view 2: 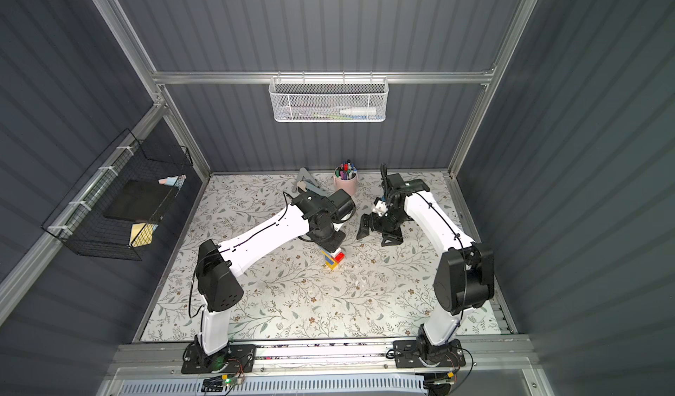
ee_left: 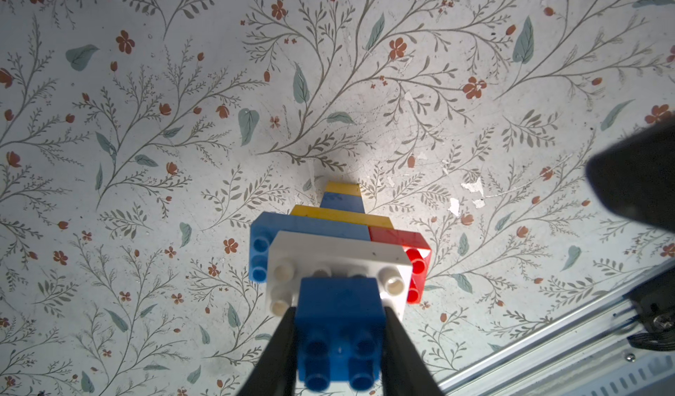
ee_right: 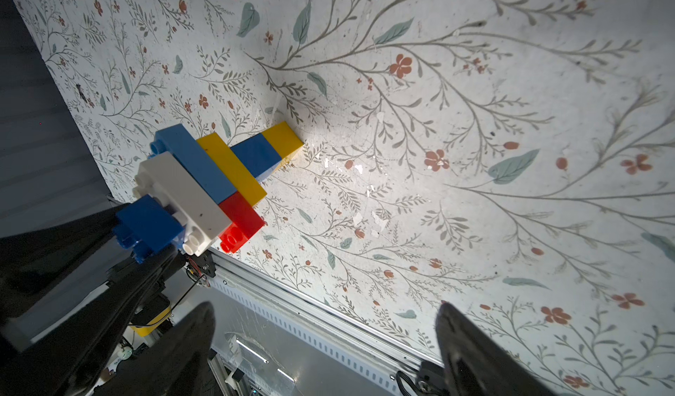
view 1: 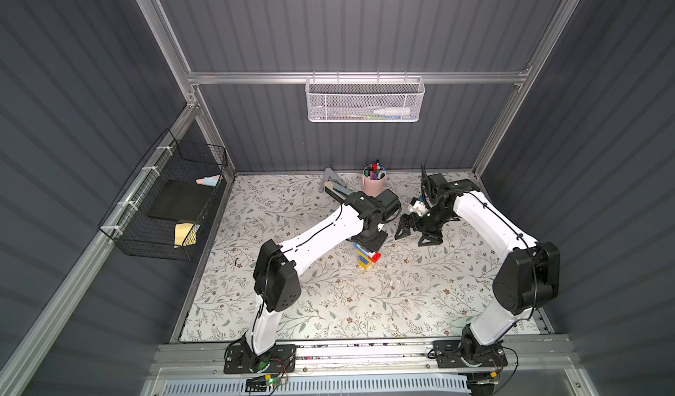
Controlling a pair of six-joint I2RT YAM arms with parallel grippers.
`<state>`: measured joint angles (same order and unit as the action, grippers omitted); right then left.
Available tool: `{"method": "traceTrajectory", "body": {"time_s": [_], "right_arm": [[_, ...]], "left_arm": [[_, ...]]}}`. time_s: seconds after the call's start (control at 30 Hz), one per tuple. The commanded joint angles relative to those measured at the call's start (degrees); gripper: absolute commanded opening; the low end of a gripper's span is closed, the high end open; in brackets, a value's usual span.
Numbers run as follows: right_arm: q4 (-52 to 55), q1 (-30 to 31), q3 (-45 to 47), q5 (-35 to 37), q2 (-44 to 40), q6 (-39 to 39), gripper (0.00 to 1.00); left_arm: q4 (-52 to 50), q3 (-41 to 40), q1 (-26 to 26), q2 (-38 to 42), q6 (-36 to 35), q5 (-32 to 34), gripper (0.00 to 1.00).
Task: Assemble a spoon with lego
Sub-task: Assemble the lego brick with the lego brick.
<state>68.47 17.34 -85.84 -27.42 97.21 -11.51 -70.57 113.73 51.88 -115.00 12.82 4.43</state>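
The spoon [view 1: 366, 257], a joined column of studded plastic bricks, stands on end near the middle of the wide floral-patterned tabletop [view 1: 328, 303]. We find the spoon [view 2: 333, 258] under the left arm's wrist in both top views. The black two-fingered left gripper [ee_left: 339, 324] is clamped from both sides on the dark blue square brick [ee_left: 339, 303] at the spoon's top. The right gripper [view 1: 416, 234] hangs near it, farther back and to the right, with jaws spread wide and holding nothing. In the right wrist view we see bare mat between its fingers [ee_right: 197, 324]. Below the held brick we see a long white brick [ee_left: 336, 262]. Under that a light blue brick [ee_left: 277, 230] sits end to end with a red brick [ee_left: 401, 237]. Then come a yellow bar [ee_left: 328, 213], a small blue brick [ee_left: 341, 200] and a small yellow brick [ee_right: 283, 135], whose end touches the mat.
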Motion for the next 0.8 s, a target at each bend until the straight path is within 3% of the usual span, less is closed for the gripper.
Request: {"method": "traceTrajectory", "body": {"time_s": [0.0, 0.77], "right_arm": [[0.5, -0.2, 1.3, -1.0, -0.4, 1.2, 0.94], [0.2, -0.2, 3.6, -2.2, -2.4, 2.0, 0.94]], "left_arm": [[-1.0, -0.1, -0.3, 0.4, -1.7, -0.9, 0.33], [-0.1, -1.1, -1.9, -1.1, -4.3, -1.8, 0.35]]}}
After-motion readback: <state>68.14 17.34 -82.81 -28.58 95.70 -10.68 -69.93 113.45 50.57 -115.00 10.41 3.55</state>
